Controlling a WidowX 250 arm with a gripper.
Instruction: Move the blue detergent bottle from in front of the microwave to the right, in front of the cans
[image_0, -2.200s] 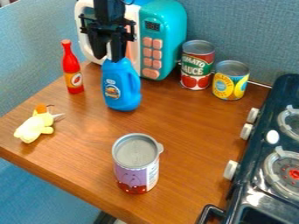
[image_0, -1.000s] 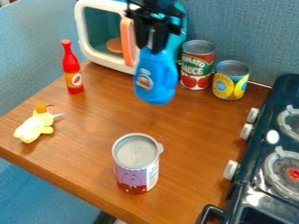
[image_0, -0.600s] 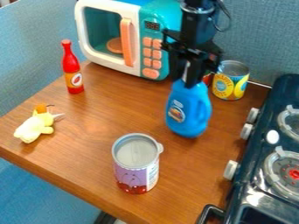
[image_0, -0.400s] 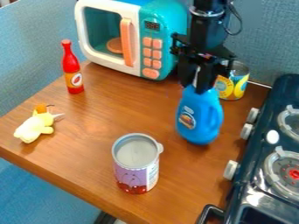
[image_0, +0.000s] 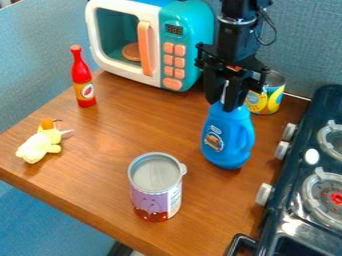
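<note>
Blue bottle (image_0: 228, 138) upright, neck up in claw (image_0: 226, 102).

Bright, even light w/ soft shadow by yellow toy (image_0: 41, 146) & glare on blk stove (image_0: 295, 228).

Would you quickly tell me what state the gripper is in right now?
Gripper: closed on the neck of the blue bottle.
</note>
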